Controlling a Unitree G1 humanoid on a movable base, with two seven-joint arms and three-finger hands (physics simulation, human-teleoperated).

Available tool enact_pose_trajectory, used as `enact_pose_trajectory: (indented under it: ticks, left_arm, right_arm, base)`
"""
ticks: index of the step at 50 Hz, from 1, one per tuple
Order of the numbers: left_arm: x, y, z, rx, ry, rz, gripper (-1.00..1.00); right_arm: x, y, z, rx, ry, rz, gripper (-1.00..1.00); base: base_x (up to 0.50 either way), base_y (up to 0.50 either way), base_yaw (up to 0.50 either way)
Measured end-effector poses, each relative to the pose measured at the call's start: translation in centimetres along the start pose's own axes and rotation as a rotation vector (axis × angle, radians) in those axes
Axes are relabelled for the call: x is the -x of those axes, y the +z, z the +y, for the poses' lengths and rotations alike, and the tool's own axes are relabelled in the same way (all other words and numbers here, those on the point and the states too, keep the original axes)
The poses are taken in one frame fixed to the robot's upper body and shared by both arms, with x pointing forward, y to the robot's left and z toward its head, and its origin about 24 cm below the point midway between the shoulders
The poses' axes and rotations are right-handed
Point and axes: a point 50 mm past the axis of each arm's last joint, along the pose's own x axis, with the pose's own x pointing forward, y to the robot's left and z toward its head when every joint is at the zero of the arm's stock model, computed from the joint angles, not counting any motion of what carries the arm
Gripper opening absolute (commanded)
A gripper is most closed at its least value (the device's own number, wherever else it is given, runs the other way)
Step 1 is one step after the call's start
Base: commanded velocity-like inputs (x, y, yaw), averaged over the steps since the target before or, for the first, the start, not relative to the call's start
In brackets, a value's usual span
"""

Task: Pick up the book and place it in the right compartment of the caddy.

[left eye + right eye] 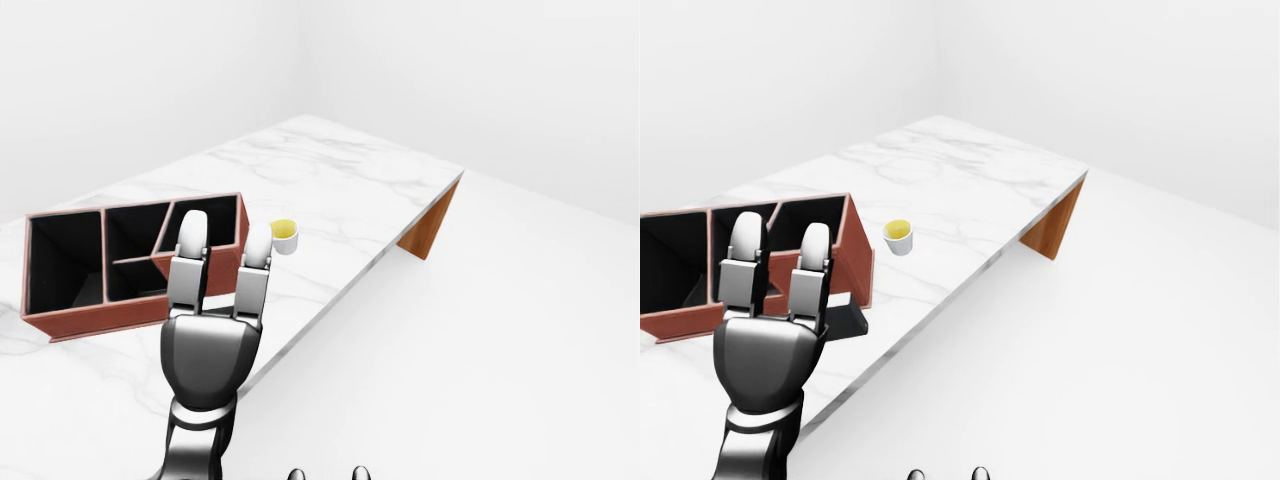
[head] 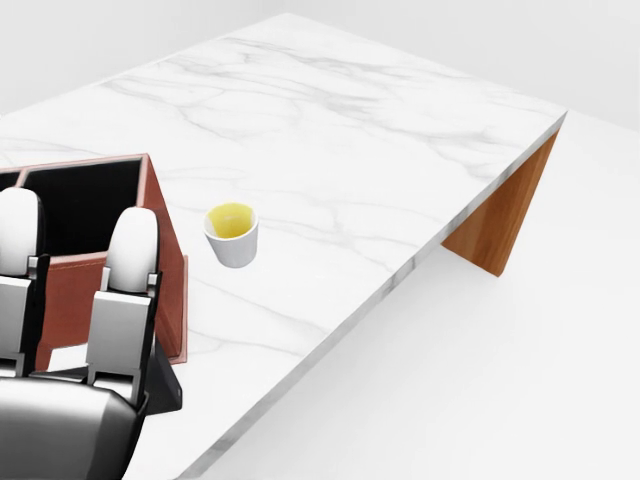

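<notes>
The red-brown caddy stands on the marble table, its dark compartments open towards me in the left-eye view. A flat black thing, possibly the book, lies on the table against the caddy's right end. My left hand is raised in front of the caddy, fingers straight and open, holding nothing. Two small fingertips peek over the bottom edge of the left-eye view; this seems to be my right hand, and its state does not show.
A white cup with a yellow inside stands on the table just right of the caddy. The table's near edge runs diagonally, with a wooden leg panel at its right end. White floor lies beyond.
</notes>
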Motion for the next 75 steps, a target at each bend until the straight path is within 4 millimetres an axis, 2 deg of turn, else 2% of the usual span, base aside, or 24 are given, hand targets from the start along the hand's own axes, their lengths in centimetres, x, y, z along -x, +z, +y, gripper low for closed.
enact_pose_trajectory:
  ticks: [17, 75]
  left_arm:
    - [0.05, -0.01, -0.06, 0.001, -0.004, 0.001, 1.0]
    - [0.05, 0.09, -0.04, 0.001, -0.003, -0.006, 1.0]
  right_arm:
    - [0.02, -0.01, -0.07, -0.001, -0.004, 0.0, 1.0]
    - [0.02, 0.04, -0.12, -0.005, -0.004, -0.003, 1.0]
  base:
    - [0.12, 0.12, 0.0]
    - [0.0, 0.0, 0.0]
